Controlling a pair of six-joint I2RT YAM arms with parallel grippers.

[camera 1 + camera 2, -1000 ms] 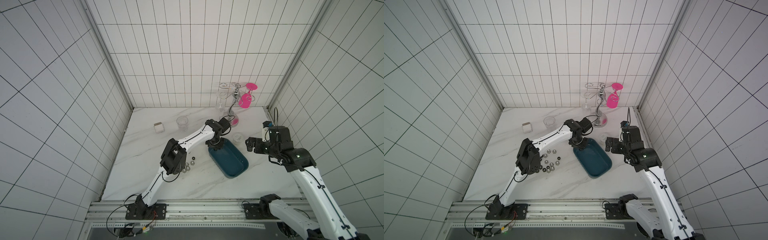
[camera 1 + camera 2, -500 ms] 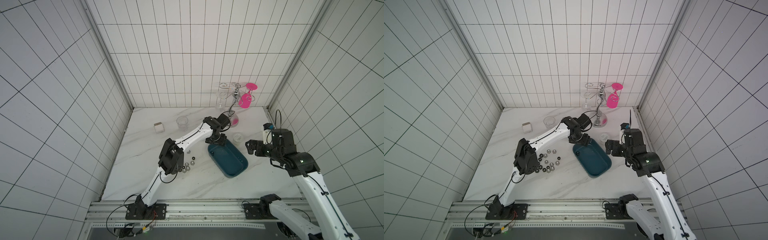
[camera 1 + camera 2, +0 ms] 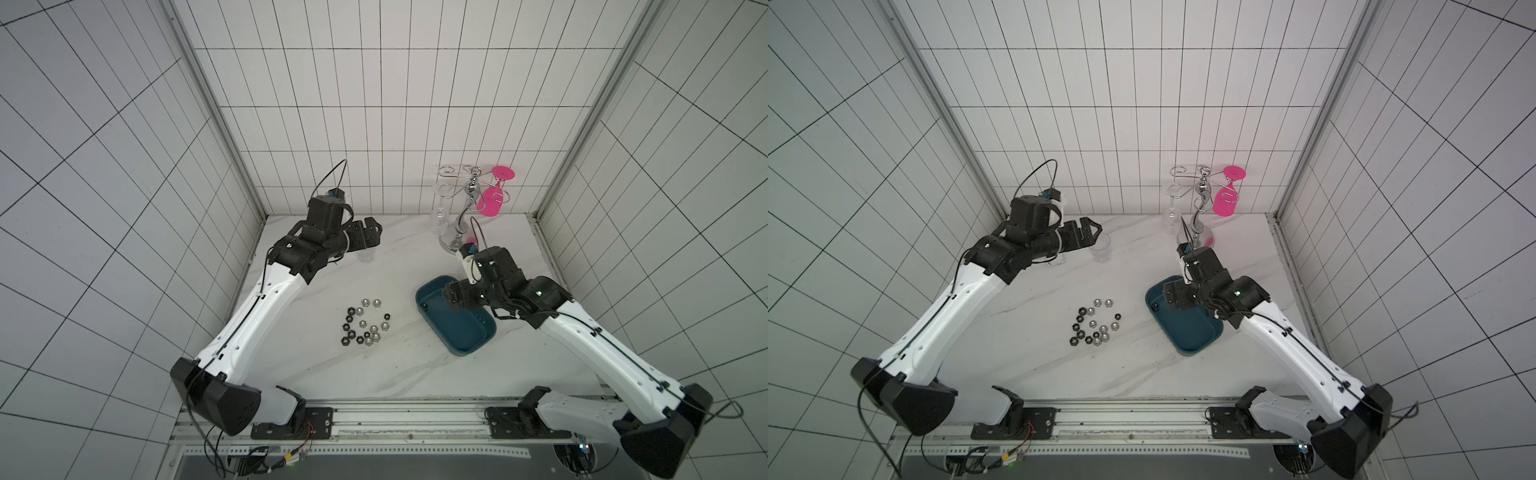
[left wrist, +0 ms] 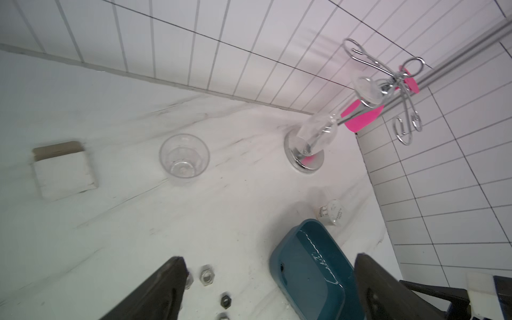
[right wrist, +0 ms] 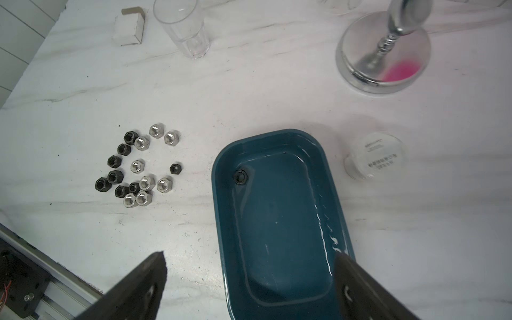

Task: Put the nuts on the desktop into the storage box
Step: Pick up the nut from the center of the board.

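You had one black nut (image 5: 240, 176) in the storage box (image 5: 277, 221), left gripper (image 4: 268, 257) and right gripper (image 5: 249, 253) both wide open, empty, so you probably needed to pinch another off the desktop (image 5: 249, 83) next.

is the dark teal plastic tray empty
No, one black hex nut lies inside the dark teal plastic tray, near its corner.

White marble desktop (image 3: 395, 374): nuts (image 3: 365, 326) clustered mid-table, teal storage box (image 3: 461, 334) just right. Far side holds a clear glass (image 3: 1101, 251), small white box (image 4: 65, 174), chrome rack base (image 3: 451, 247) and white jar (image 5: 375, 159).
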